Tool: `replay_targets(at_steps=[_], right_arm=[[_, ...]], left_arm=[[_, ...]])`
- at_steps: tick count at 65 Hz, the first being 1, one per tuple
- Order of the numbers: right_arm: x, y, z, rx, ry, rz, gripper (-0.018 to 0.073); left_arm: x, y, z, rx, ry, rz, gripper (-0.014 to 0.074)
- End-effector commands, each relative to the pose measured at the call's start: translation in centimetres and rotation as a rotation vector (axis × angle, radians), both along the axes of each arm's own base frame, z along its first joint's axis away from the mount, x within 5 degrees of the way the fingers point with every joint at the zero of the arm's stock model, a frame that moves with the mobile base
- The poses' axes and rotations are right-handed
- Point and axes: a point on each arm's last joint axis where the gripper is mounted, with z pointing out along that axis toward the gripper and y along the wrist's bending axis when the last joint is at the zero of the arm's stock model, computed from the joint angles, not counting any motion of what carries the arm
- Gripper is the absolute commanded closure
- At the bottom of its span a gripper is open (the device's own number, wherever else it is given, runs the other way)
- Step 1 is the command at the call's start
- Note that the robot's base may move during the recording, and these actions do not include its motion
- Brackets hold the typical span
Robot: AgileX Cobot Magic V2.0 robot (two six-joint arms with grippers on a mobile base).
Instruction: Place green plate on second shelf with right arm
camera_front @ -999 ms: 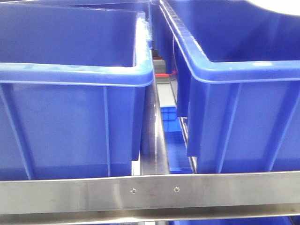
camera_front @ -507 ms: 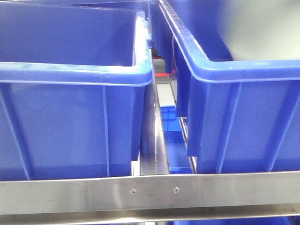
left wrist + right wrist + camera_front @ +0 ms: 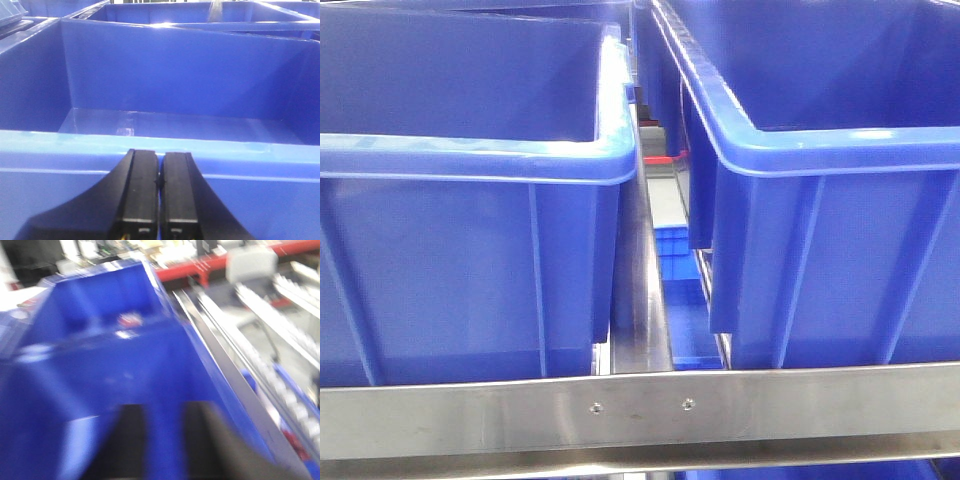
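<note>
The green plate is out of view in every frame. In the left wrist view my left gripper (image 3: 159,155) is shut, its two black fingers pressed together with nothing between them, just in front of the near rim of a blue bin (image 3: 165,145). The right wrist view is motion-blurred. There my right gripper (image 3: 162,415) stands open over the inside of a blue bin (image 3: 100,355), and only blue shows between its dark fingers (image 3: 129,440). Neither gripper appears in the front view.
Two deep blue bins (image 3: 470,160) (image 3: 830,150) stand side by side behind a steel shelf rail (image 3: 640,408), with a narrow gap between them. Steel rails (image 3: 235,375) and a red frame run along the right of the bin in the right wrist view.
A pale blurred shape at the front view's top right, over the right bin, grew half a second ago and is gone now. The bins sit slightly further left in the picture.
</note>
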Motion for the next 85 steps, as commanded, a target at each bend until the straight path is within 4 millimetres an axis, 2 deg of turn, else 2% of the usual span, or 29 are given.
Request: replay_targets(at_steps=[1, 14, 23, 29, 43, 48, 54, 70, 78, 85], right_arm=[[-3.3, 0.1, 3.1, -0.083, -0.115, 0.001, 0.0499], [-9.3, 0.7, 3.8, -0.145, -0.097, 0.028, 0.0505], [-11.9, 0.8, 4.0, -0.149, -0.121, 0.034, 0.0505], [-12.7, 0.9, 4.2, -0.150, -0.146, 0.032, 0.0505], [-12.9, 0.8, 4.3, -0.156, -0.170, 0.026, 0.0505], [-13.8, 0.7, 3.8, -0.187, -0.185, 0.005, 0.0505], [-14.4, 0.7, 2.0, -0.202, -0.179, -0.011, 0.0505], [-14.9, 0.6, -6.7, -0.178, -0.249, -0.016, 0.0505], [-15.0, 0.8, -9.3, -0.169, -0.306, 0.019, 0.0505], [-14.6, 1.1, -10.9, -0.161, -0.254, 0.087, 0.0505]], left_arm=[[0.0, 0.0, -0.6, -0.018, -0.055, -0.007, 0.0466], [0.0, 0.0, -0.6, -0.018, -0.055, -0.007, 0.0466], [0.0, 0.0, -0.6, -0.018, -0.055, -0.007, 0.0466], [0.0, 0.0, -0.6, -0.018, -0.055, -0.007, 0.0466], [0.0, 0.0, -0.6, -0.018, -0.055, -0.007, 0.0466], [0.0, 0.0, -0.6, -0.018, -0.055, -0.007, 0.0466], [0.0, 0.0, -0.6, -0.018, -0.055, -0.007, 0.0466], [0.0, 0.0, -0.6, -0.018, -0.055, -0.007, 0.0466], [0.0, 0.0, -0.6, -0.018, -0.055, -0.007, 0.0466], [0.0, 0.0, -0.6, -0.018, -0.055, -0.007, 0.0466]])
